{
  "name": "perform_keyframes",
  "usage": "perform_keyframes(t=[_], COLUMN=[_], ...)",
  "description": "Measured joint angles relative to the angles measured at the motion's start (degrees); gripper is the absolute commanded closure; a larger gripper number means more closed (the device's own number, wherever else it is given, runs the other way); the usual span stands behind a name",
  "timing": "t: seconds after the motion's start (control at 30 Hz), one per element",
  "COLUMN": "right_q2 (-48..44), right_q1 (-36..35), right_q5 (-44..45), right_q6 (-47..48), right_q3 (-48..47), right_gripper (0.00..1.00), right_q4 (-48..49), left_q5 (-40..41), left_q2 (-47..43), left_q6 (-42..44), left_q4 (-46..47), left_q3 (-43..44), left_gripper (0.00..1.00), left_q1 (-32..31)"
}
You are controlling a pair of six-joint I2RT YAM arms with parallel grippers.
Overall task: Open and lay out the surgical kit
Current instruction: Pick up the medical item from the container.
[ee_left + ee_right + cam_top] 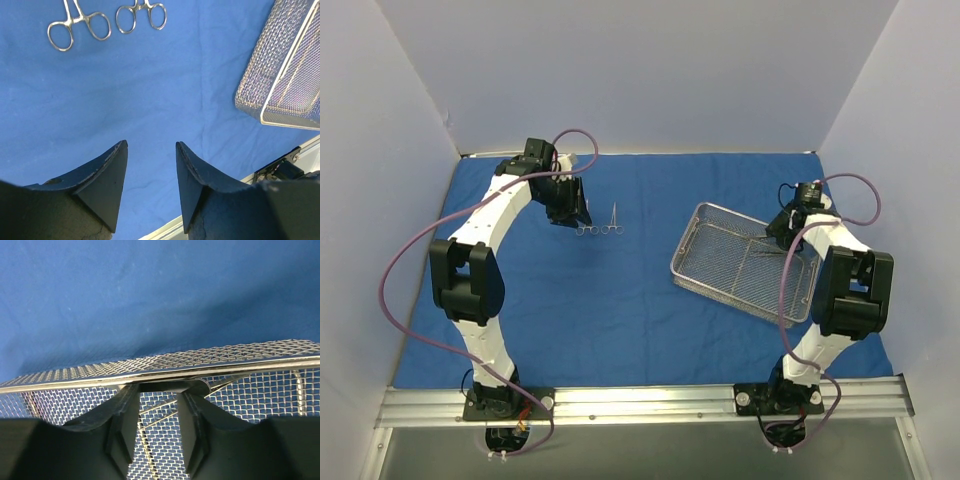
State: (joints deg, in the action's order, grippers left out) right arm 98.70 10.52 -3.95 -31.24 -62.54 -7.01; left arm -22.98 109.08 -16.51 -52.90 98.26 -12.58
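The blue cloth wrap lies spread flat over the table. The silver wire-mesh tray sits on it at the right. Two scissor-handled instruments lie side by side on the cloth left of centre; their ring handles show in the left wrist view. My left gripper hovers just left of them, open and empty. More thin instruments lie inside the tray. My right gripper is open and reaches down inside the tray's far right rim. Its fingers are near thin instrument shafts.
White walls enclose the table on three sides. A metal rail with both arm bases runs along the near edge. The tray's near corner also shows in the left wrist view. Purple cables loop off both arms.
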Motion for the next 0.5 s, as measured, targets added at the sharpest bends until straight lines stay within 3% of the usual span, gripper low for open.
perform_keyframes(t=[0.43,0.5], right_q2=[-0.24,-0.57], right_q1=[-0.02,0.0], right_q5=[-2.12,-2.19], right_q6=[1.79,1.7], right_q3=[2.21,2.25], right_gripper=[1.0,1.0], right_q4=[6.4,6.21], left_q5=[-0.79,-0.98], left_q2=[0.48,0.48], left_q6=[0.15,0.15], left_q4=[-0.15,-0.2], left_q3=[0.74,0.79], left_gripper=[0.48,0.48], left_q1=[0.0,-0.02])
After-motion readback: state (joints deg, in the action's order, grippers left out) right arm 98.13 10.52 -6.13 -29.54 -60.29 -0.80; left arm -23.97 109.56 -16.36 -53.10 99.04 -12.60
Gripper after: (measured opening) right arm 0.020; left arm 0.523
